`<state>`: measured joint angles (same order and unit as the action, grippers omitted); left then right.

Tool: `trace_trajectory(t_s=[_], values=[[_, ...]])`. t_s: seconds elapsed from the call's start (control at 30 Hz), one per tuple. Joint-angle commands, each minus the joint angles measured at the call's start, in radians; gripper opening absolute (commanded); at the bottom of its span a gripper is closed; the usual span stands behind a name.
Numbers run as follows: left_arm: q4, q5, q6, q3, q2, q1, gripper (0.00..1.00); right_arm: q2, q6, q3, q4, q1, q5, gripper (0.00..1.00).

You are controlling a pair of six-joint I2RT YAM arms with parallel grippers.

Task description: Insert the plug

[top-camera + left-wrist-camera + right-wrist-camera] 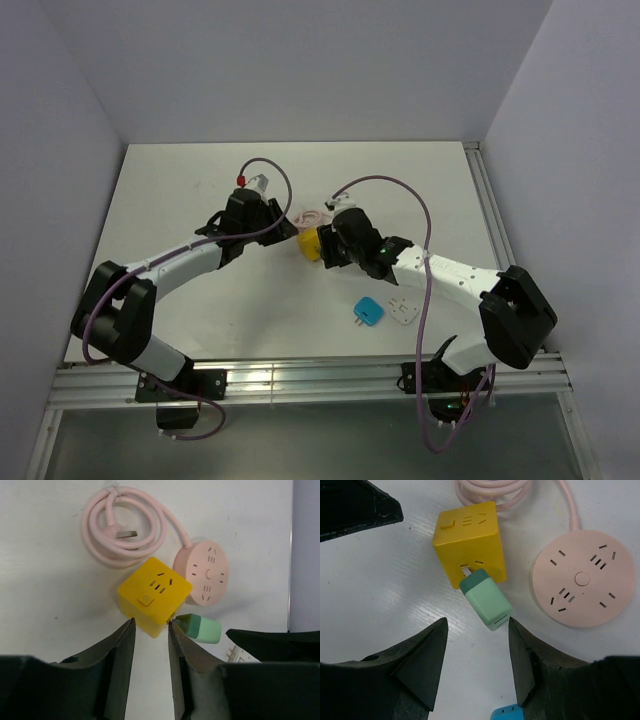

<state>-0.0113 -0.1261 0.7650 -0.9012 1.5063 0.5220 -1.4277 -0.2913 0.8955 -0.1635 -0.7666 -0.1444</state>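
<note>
Found the green plug (486, 600) lying on the bench (200, 200) against a side face of the yellow cube socket (470, 540), prongs entered but a strip of bare metal showing at the slot; judged only part seated. Noted its long axis running slantwise from that face back toward the right pincer (477, 622), rear end lying in the mouth of that pincer; recorded those jaws spread wide, clear of the plug on both sides, pinching nothing. Judged the right arm the nearer and roughly in line to press along that axis into the cube. Recorded the left pincer (150, 625) on the cube's other side, jaws narrowly parted with a corner of the cube at their tips; saw no grip on it. Observed the pink round socket (582, 577) just beside the cube, its coiled pink cable (125, 525) beyond; blue plug (367, 312) and white adapter (403, 312) lying well apart. Could not find the green plug in the overhead view, hidden beneath the right arm; depth of prong entry likewise not measurable.
</note>
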Motion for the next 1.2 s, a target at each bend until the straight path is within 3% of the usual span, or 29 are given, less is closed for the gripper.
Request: trace_trajectory(t_s=[0.0, 0.8, 1.17], values=[[-0.117, -0.102, -0.03, -0.065, 0.018, -0.01, 0.38, 0.006, 0.027, -0.02, 0.071, 0.024, 0.025, 0.59], [-0.197, -0.216, -0.01, -0.102, 0.186, -0.014, 0.36, -0.097, 0.037, 0.017, 0.085, 0.066, 0.095, 0.54], [-0.256, -0.263, 0.003, -0.065, 0.253, -0.014, 0.33, -0.117, 0.029, 0.068, 0.07, 0.066, 0.101, 0.32]])
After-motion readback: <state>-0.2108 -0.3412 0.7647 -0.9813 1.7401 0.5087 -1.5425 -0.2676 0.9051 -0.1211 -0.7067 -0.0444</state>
